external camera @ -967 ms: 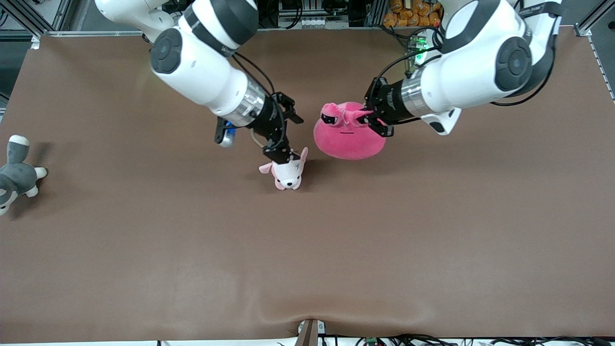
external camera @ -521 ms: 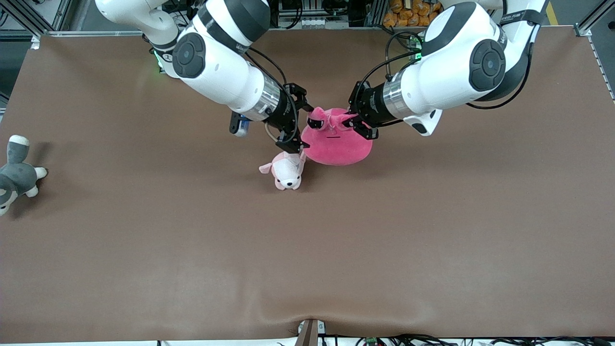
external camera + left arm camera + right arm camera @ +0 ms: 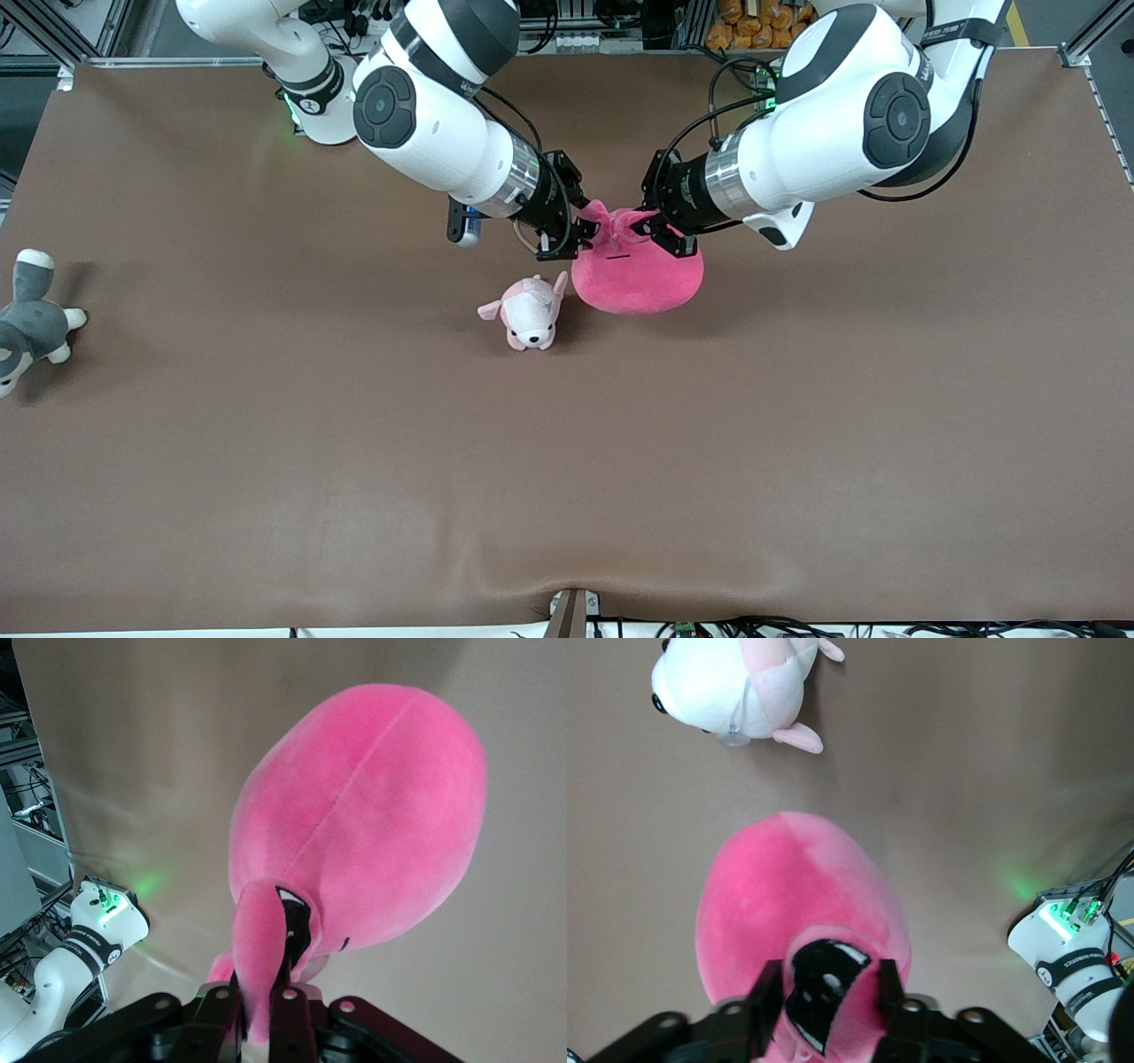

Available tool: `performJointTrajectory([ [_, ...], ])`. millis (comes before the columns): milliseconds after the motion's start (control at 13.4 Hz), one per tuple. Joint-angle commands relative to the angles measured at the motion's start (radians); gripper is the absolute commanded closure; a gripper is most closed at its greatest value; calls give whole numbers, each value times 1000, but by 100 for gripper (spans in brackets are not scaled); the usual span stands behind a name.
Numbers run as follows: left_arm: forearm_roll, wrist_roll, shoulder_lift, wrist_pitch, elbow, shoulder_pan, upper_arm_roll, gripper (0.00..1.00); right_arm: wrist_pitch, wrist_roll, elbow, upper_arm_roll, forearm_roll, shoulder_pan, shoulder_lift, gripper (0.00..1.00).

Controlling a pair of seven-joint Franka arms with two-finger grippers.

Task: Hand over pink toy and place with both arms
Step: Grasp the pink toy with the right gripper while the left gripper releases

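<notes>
Both arms are reaching in from the base edge of the table and meeting over the same spot, forearms angled down toward each other. The left gripper (image 3: pixel 657 232) is pinching one ear of the pink toy (image 3: pixel 640 276) between its fingers (image 3: pixel 285 1014), which are pressed tight on the plush. The right gripper (image 3: pixel 580 237) is sitting at the toy's face on the right arm's side, and its fingers (image 3: pixel 766 997) are spread to either side of a dark eye patch, touching the plush; whether they are squeezing cannot be told.

The pink toy is hanging between the 2 grippers, its round body sagging low over the brown table (image 3: pixel 266 443), in the middle of the table's length and nearer the bases than the front camera.

A small puppy plush (image 3: pixel 528 315) is lying just beside the toy, toward the right arm's end and a little nearer the front camera. A grey plush (image 3: pixel 27 323) is lying at the table's edge at the right arm's end, well apart. The wide stretch of table nearer the front camera is bare cloth.
</notes>
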Motion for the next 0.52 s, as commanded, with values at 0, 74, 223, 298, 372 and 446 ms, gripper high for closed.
performJointTrajectory([
  [0, -2, -31, -1, 2, 17, -6, -1, 100, -8, 41, 12, -8, -8, -5, 0, 100],
  [74, 0, -33, -1, 2, 17, -7, -3, 100, -7, 40, 12, -8, -11, -2, 0, 100],
  [223, 0, -33, -1, 2, 17, -5, -3, 100, -7, 43, 14, -8, -8, -3, 0, 100],
  [298, -2, -33, -1, 2, 17, -5, -3, 100, -8, 43, 15, -11, -5, -5, 0, 100],
  [372, -2, -33, -1, 2, 17, -5, -1, 100, -10, 43, 22, -12, -2, -9, 0, 100],
  [446, -2, -33, -1, 2, 17, -5, -1, 100, -11, 48, 34, -12, 1, -28, 0, 100],
])
